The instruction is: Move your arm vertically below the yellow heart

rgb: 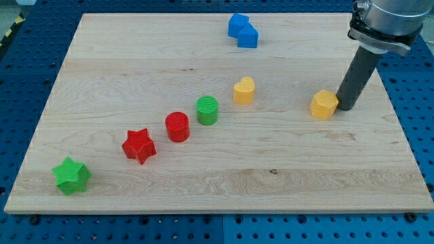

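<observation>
A robotics lab or test bench, seen from above at an angle. A pale wooden table (pixel 224 176) lies on a blue metal base plate (pixel 13 81) drilled with a regular grid of holes, the kind used for mounting equipment; the plate shows on every side of the table. Past the table's upper-left corner, a strip of yellow and black hazard tape (pixel 12 28) crosses the plate. Over the table's upper-right corner hangs a grey industrial robot arm (pixel 390 20). Small moulded plastic blocks in plain colours are scattered on the table, like test pieces.
</observation>
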Robot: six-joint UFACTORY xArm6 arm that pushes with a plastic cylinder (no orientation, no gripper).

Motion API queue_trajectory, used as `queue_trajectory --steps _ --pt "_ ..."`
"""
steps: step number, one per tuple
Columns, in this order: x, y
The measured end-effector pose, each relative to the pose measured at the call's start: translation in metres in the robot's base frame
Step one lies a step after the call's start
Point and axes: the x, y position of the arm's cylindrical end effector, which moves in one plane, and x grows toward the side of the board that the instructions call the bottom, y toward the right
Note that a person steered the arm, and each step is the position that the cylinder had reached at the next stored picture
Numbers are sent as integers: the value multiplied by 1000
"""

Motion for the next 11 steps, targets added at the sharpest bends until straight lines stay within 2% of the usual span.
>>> queue_trajectory --steps 4,6,8,11 --pt "2 -79" --pt "5 -71" --pt "45 -48" --pt "53 -167"
